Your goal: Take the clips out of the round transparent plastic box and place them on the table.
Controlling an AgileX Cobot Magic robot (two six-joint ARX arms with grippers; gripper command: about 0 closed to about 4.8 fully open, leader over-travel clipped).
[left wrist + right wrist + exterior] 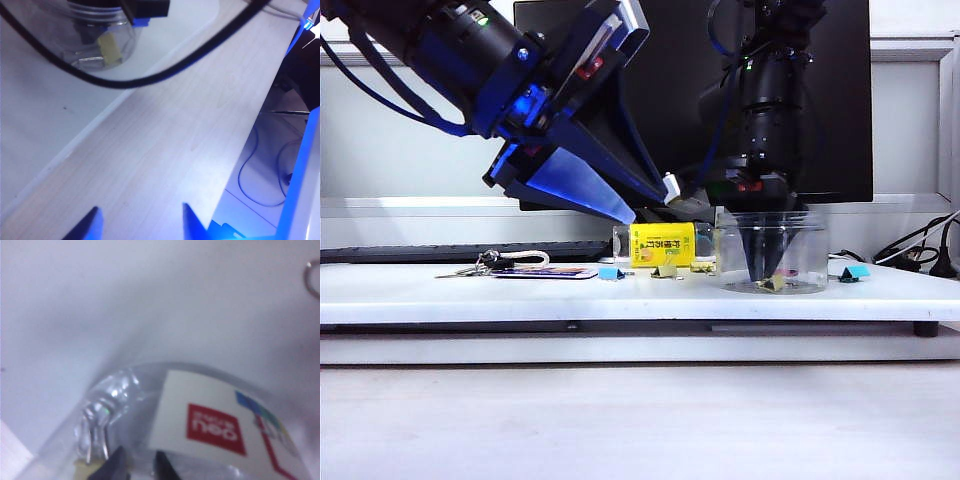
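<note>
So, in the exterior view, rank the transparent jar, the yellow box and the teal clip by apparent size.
1. Transparent jar, with the right pincer reaching inside
2. Yellow box
3. Teal clip
All stand at a similar depth, so the order is safe.

The left end effector [140, 222] shows only as two dark blue fingertips [87, 227] standing well apart with nothing between them, hanging over a pale wood-grain desktop beside the white raised shelf. On the shelf stands the round transparent plastic box [97, 42], with one pale-yellow clip [110, 49] visible inside and the other arm's dark end effector [145, 10] reaching into it from above. A black cable [165, 75] loops across in front, and thinner wires [262, 175] lie on the floor beyond the wood.
</note>
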